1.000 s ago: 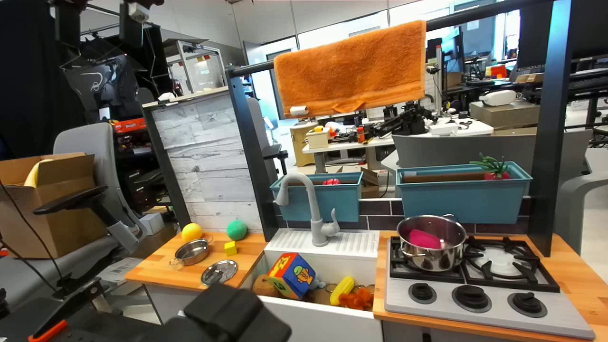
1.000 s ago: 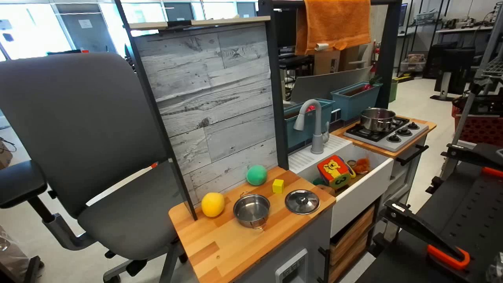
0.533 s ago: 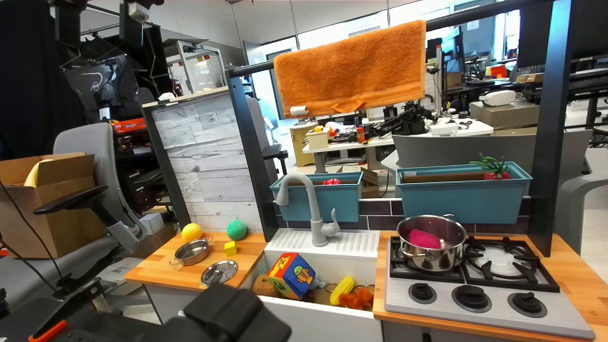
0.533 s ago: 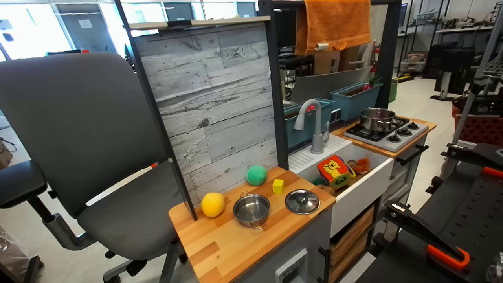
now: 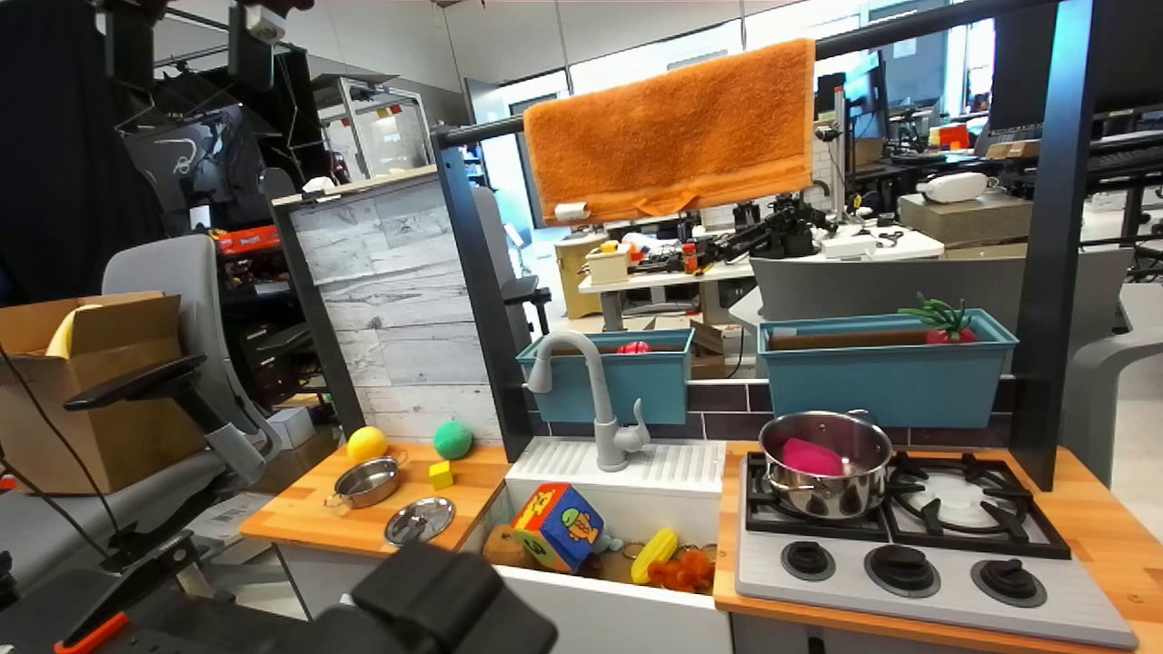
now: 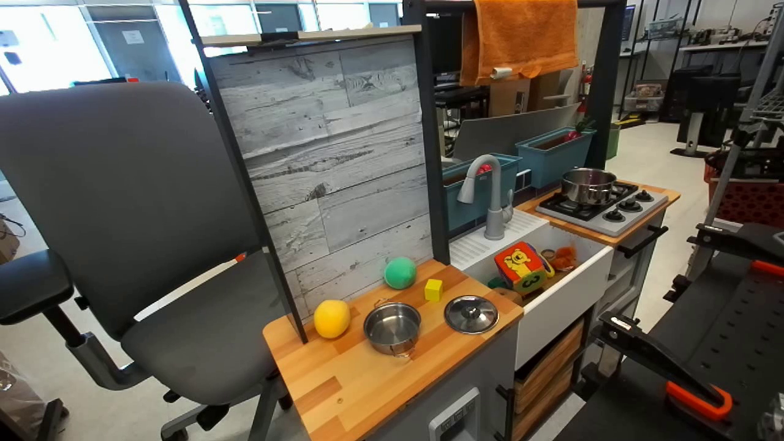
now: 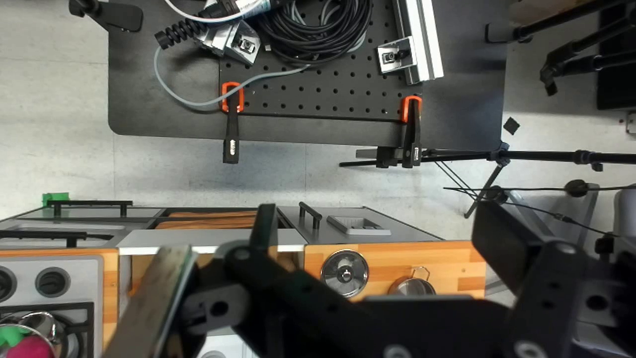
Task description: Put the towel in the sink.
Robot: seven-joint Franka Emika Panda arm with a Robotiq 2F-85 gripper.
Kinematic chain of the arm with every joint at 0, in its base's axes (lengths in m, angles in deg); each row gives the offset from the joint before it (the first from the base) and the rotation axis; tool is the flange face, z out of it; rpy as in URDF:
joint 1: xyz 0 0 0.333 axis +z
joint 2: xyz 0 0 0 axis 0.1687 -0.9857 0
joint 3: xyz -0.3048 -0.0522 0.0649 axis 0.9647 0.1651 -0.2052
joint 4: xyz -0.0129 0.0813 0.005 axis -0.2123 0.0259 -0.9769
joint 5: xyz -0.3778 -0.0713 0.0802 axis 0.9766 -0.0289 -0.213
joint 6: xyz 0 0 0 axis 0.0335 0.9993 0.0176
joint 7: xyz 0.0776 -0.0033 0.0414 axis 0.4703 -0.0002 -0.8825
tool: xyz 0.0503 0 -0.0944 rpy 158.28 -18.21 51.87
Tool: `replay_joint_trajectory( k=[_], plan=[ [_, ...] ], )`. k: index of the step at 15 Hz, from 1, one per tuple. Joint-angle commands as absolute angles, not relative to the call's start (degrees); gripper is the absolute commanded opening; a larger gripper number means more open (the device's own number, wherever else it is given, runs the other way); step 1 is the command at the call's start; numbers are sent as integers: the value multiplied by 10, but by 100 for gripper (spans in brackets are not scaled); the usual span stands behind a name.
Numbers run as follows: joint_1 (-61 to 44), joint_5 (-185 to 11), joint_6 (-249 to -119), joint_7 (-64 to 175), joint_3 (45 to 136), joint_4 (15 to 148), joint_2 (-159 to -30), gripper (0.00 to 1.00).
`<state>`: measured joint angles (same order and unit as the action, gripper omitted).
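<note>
The orange towel (image 5: 672, 136) hangs folded over a black bar, high above the sink and faucet; it also shows in an exterior view (image 6: 528, 37). The white sink (image 5: 672, 510) is set in the wooden counter and holds several toys, among them a colourful cube (image 5: 556, 527). In the wrist view its front (image 7: 198, 238) shows, but the gripper hides most of the basin. My gripper (image 7: 382, 228) is open and empty, fingers wide apart, high above the left counter. In an exterior view its dark fingers hang at the top left edge (image 5: 190, 86). The towel is out of the wrist view.
A grey faucet (image 5: 595, 391) rises behind the sink, with teal tubs (image 5: 886, 386) behind. A pot (image 5: 825, 481) stands on the stove (image 5: 872, 590). The left counter holds a small pan (image 6: 392, 331), a lid (image 6: 470, 314), balls and a yellow cube. Black posts (image 5: 1054, 272) hold the bar.
</note>
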<state>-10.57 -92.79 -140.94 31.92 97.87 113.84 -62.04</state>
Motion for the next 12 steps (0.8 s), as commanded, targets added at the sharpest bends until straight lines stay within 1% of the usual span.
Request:
replay_joint_trajectory(
  k=[1,9,12],
  plan=[
    [-118,-930,-1408,317,968,1138,-621,100],
    [-118,-930,-1408,317,968,1138,-621,100],
    [-117,-972,-1486,307,972,1147,-608,100]
  ],
)
